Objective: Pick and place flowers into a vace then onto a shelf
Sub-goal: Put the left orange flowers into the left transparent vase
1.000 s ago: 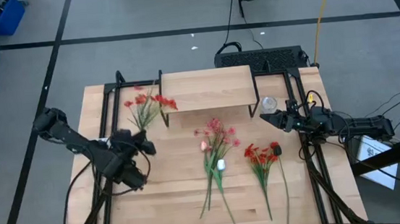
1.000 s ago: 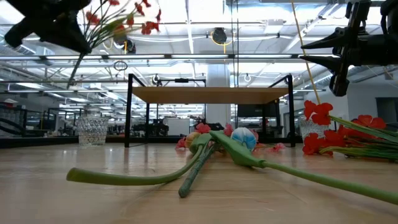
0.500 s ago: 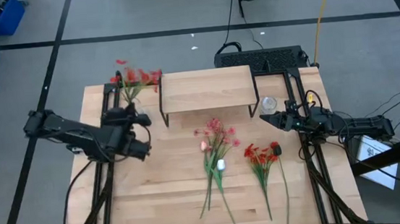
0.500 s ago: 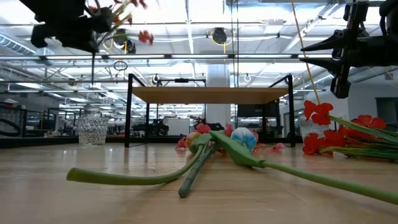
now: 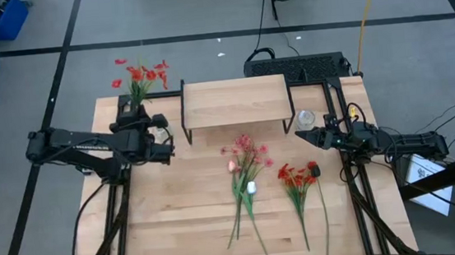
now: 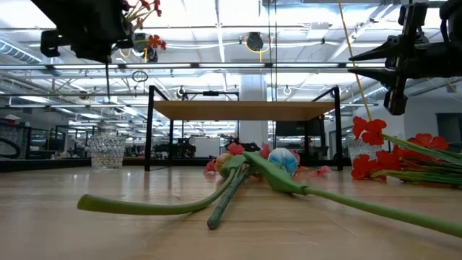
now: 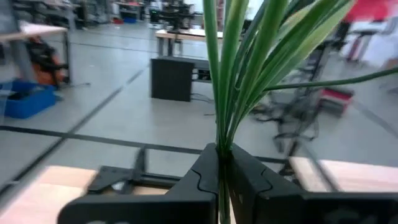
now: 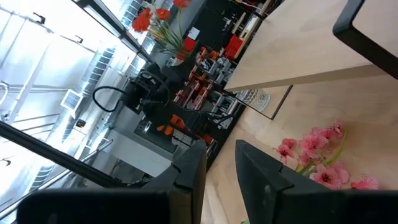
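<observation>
My left gripper (image 5: 133,117) hangs high over the table's far left corner, shut on a spray of red flowers (image 5: 140,73). The spray stands upright, and its thin stem (image 6: 108,94) hangs down above a cut-glass vase (image 6: 107,152) on the table. My right gripper (image 5: 307,134) is open, in the air at the right side, beside a small glass (image 5: 305,119). The pale wooden shelf (image 5: 233,102) stands on black legs at the far middle. A pink-and-white bunch (image 5: 245,155) and a red bunch (image 5: 298,179) lie flat on the tabletop. My left gripper pinches the spray's green stems (image 7: 222,134) between its two fingers (image 7: 205,177), well below the blossoms. The fingers lie roughly level, pointing toward the table's far edge, across the stems. The spray is lifted clear and upright, blossoms (image 6: 148,9) above the gripper, one stem hanging below it.
The shelf's black legs (image 6: 150,130) stand just right of the vase. Long green stems (image 6: 216,198) sprawl over the middle and near part of the table. Bare wood lies along the near left (image 5: 162,224).
My left gripper has risen and swung from the left middle of the table toward the far left corner, turning its fingers toward the far edge. The red spray went from slanting to upright, with its stem now over the vase. My right gripper kept still.
</observation>
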Tool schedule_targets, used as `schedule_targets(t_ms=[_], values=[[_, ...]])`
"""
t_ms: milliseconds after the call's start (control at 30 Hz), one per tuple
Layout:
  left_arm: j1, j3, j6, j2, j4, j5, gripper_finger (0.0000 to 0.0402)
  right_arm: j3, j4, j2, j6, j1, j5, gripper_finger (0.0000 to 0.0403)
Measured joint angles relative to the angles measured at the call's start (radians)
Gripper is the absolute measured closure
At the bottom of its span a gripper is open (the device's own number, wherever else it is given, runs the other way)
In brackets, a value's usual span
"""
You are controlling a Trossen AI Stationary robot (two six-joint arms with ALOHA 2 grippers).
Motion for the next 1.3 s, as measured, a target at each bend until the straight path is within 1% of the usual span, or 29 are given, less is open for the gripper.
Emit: schedule_targets(t_ms=[167, 300, 433, 567, 633, 767, 900, 1067, 1233, 1300], values=[[0.038, -0.046, -0.006, 0.005, 0.089, 0.001, 0.0374, 0.0, -0.018, 0.0, -0.002, 0.0, 0.0, 0.0326], [0.042, -0.092, -0.009, 0.005, 0.139, 0.013, 0.0388, 0.0, -0.034, 0.0, -0.006, 0.0, -0.002, 0.0326], [0.042, -0.128, -0.03, 0.005, 0.194, 0.019, 0.0388, 0.0, -0.046, 0.0, -0.007, 0.0, -0.003, 0.0325], [0.042, -0.151, -0.033, 0.005, 0.228, 0.02, 0.0372, 0.0, -0.046, 0.0, -0.025, 0.0, -0.003, 0.0325], [0.042, -0.157, -0.033, 0.005, 0.237, 0.019, 0.0372, 0.0, -0.046, 0.0, -0.028, 0.0, -0.003, 0.0325], [0.042, -0.17, -0.037, 0.005, 0.258, 0.029, 0.0388, 0.0, -0.047, 0.0, -0.041, 0.0, -0.003, 0.0325], [0.042, -0.177, -0.033, 0.005, 0.261, 0.052, 0.0388, 0.0, -0.048, 0.0, -0.066, 0.0, -0.003, 0.0325], [0.042, -0.177, -0.06, 0.0, 0.26, 0.026, 0.0365, 0.0, -0.053, 0.0, -0.078, 0.0, -0.004, 0.0325], [0.042, -0.177, -0.067, -0.009, 0.261, 0.005, 0.0389, 0.0, -0.053, 0.0, -0.078, 0.0, -0.004, 0.0325], [0.042, -0.171, -0.068, -0.012, 0.258, -0.003, 0.0389, 0.0, -0.056, 0.0, -0.078, 0.0, -0.004, 0.0325]])
